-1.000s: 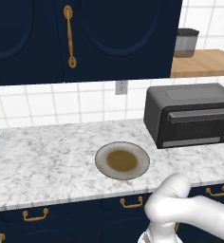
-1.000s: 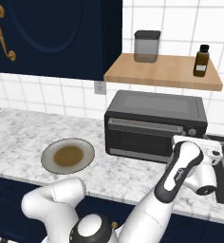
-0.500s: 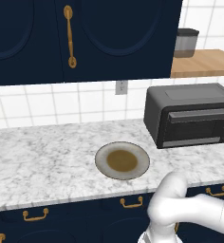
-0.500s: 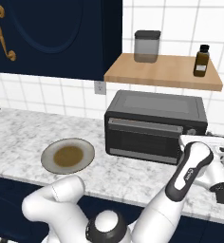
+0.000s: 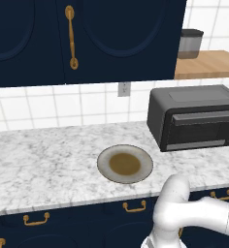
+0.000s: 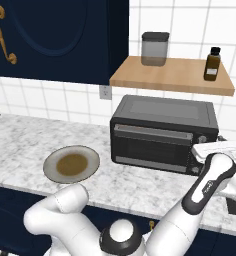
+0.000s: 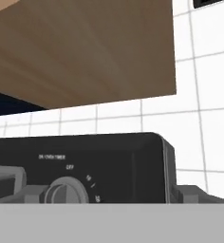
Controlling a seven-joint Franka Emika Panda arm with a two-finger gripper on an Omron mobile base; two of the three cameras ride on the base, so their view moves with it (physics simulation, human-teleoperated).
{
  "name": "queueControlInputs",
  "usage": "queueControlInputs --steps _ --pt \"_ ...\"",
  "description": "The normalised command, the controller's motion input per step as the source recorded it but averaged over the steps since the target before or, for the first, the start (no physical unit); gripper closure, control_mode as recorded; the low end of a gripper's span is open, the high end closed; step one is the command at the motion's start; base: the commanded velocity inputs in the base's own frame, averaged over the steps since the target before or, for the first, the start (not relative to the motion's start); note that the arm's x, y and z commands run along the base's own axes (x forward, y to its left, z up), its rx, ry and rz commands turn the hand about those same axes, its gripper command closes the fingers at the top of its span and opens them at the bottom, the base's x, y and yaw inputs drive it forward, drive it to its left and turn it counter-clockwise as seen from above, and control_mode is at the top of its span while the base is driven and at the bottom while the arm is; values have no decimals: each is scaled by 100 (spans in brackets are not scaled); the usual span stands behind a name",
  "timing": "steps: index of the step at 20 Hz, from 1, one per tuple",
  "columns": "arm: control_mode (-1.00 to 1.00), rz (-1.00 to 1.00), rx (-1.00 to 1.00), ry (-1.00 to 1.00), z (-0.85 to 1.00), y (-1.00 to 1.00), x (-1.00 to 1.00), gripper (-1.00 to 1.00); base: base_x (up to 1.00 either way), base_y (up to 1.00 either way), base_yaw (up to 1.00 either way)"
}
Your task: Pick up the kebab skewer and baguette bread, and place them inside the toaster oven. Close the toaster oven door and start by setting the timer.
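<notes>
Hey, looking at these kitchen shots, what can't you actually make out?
- Inside the dark boxy toaster oven: both base views, dark glass door shut; contents unseen.
- Gripper: right base view, white hand covers its fingers.
- Round pale timer knob: hand view, bottom cut off; setting unreadable.

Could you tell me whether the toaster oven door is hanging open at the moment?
No, the toaster oven door stands shut, flush against the toaster oven front, its bar handle along the top.

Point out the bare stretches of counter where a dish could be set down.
The marble counter lies bare left of the plate, and also in the strip between the plate and the toaster oven. It is crowded at the oven's right end, where the arm and gripper sit by the timer.
</notes>
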Motion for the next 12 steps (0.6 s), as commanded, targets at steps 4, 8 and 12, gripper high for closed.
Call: queueControlInputs --steps 4,8,12 --pt "-100 -25 -12 -5 -20 0 0 -100 0 0 0" --pt "-100 -30 -12 -1 -22 0 0 -100 0 0 0" --pt "-100 -30 -9 0 -26 0 9 -100 0 0 0"
